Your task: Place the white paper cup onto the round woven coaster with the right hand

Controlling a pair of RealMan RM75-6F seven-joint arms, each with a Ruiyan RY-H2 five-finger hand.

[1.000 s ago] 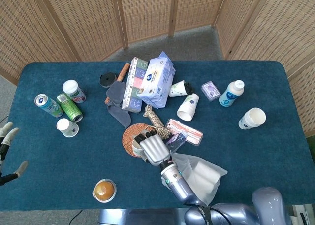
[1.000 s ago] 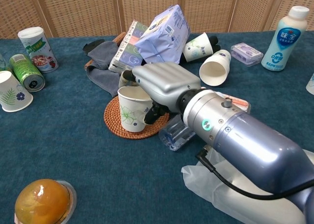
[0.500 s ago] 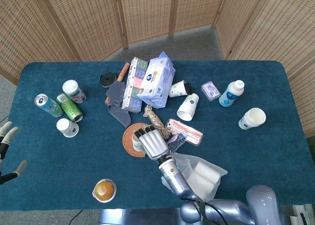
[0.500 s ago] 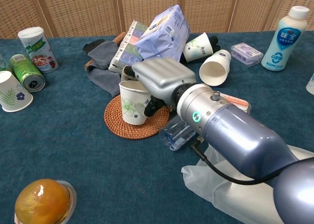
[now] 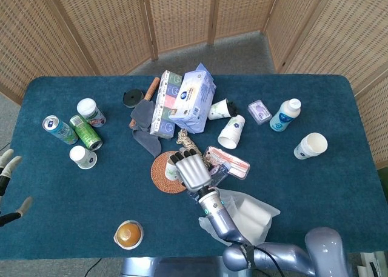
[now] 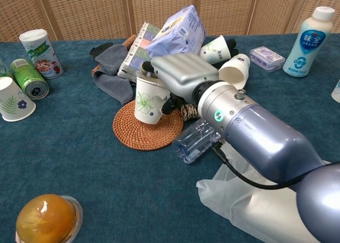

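Observation:
A white paper cup with a green leaf print is gripped at its side by my right hand. It hangs slightly tilted over the far half of the round woven coaster; I cannot tell whether its base touches the weave. From the head view my right hand covers the cup almost wholly, and the coaster shows to its left. My left hand is at the table's left edge, fingers apart and holding nothing.
A clear plastic bottle and a plastic bag lie just right of the coaster. Behind it are a grey cloth, tissue packs and tipped cups. A floral cup stands and a green can lies left, an orange near front.
The cup stood upright on the coaster's middle; my right hand has carried it toward the coaster's far edge, tilting it. The left hand has not moved.

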